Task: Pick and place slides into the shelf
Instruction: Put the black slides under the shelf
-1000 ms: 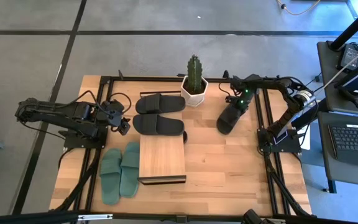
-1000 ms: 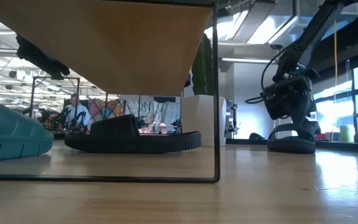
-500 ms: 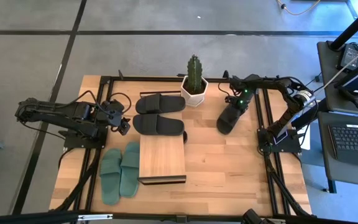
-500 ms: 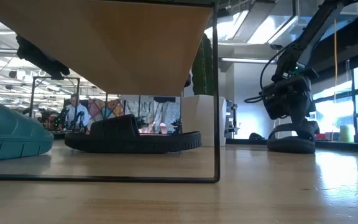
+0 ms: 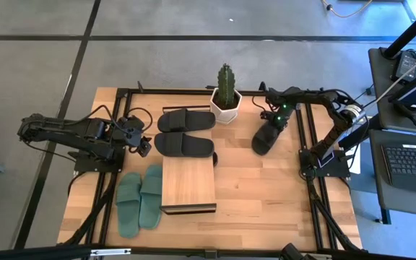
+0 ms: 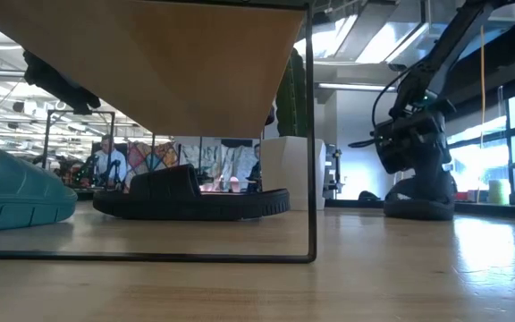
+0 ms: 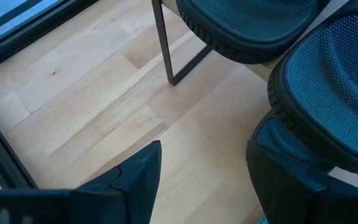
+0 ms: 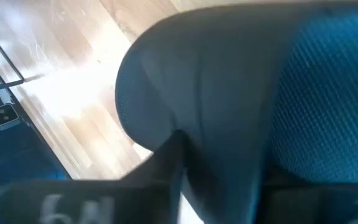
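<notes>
A black slide (image 5: 263, 139) lies on the table's right side, in front of my right gripper (image 5: 271, 124), which is shut on its strap. Two more black slides (image 5: 185, 120) (image 5: 184, 144) lie side by side at the middle, on top of the shelf (image 5: 188, 184) at its far end. A green pair (image 5: 139, 202) rests on its soles to the left of the shelf. My left gripper (image 5: 144, 148) hangs open at the left, near the black slides' left ends, touching nothing. My right gripper holds the black slide by its wide strap (image 8: 197, 99). The fingers slant down from the far right. One finger (image 8: 166, 165) shows against the strap's edge; the strap hides the other. The slide's sole (image 6: 418, 211) lies on the table.
A cactus in a white pot (image 5: 226, 100) stands at the far middle, between the black slides and my right gripper. Black frame rails (image 5: 303, 137) run along the table's sides. Bare wood lies to the right of the shelf (image 5: 266, 195).
My right gripper has closed on the black slide's strap with almost no other movement. The slide has stayed on the table.
</notes>
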Available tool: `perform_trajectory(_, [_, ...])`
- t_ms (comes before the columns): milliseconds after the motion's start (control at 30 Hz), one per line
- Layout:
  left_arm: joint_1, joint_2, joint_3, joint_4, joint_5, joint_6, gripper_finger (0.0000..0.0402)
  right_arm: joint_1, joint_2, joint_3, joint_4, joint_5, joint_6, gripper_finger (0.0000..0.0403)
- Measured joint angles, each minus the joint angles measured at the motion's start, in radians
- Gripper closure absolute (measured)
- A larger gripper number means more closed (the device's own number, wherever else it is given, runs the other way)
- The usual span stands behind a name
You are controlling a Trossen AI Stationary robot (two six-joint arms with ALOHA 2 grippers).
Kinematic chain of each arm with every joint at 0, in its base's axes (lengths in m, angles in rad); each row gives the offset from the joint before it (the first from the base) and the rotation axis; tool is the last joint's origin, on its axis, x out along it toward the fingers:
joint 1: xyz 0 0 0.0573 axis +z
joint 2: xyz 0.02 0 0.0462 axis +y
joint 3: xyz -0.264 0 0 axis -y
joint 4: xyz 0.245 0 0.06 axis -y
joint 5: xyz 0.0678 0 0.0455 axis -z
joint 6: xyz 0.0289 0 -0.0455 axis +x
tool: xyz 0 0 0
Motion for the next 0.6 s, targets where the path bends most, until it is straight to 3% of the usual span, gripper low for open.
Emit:
perform_trajectory(133, [0.000, 0.000, 0.000, 0.000, 0.000, 0.000, 0.0177, 0.019, 0.000, 0.000, 0.033, -0.014, 0.001, 0.0386])
perform_trajectory(600, [0.000, 0.000, 0.000, 0.000, 0.000, 0.000, 0.0177, 0.189, -0.024, 0.000, 0.190, -0.076, 0.391, 0.0389])
